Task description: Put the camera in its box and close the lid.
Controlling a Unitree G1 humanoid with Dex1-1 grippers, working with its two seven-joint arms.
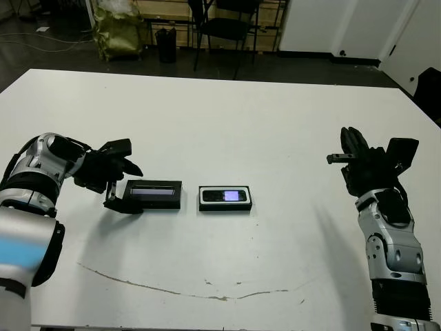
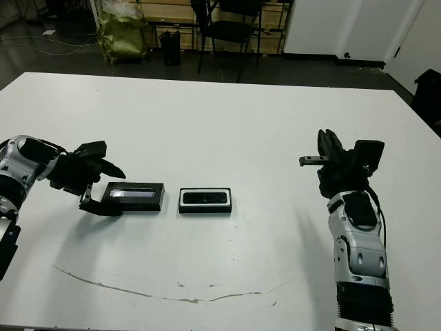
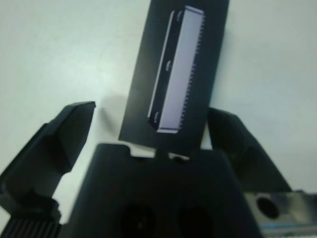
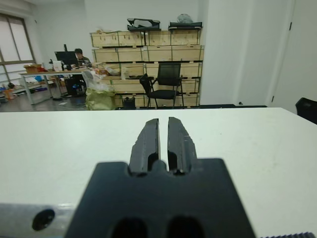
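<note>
Head views: the camera is seen already seated in the box mid-tabletop; the lid lies beside it, unfitted. Left wrist view: the left end effector is spread about the lid's end. Right wrist view: the right end effector is pressed together, empty; it is not touching the lid.

The two head views look forward and down on the white table, both showing the same scene from slightly shifted positions. The left wrist view looks closely down on the lid. The right wrist view looks level across the table toward shelves far behind.
</note>
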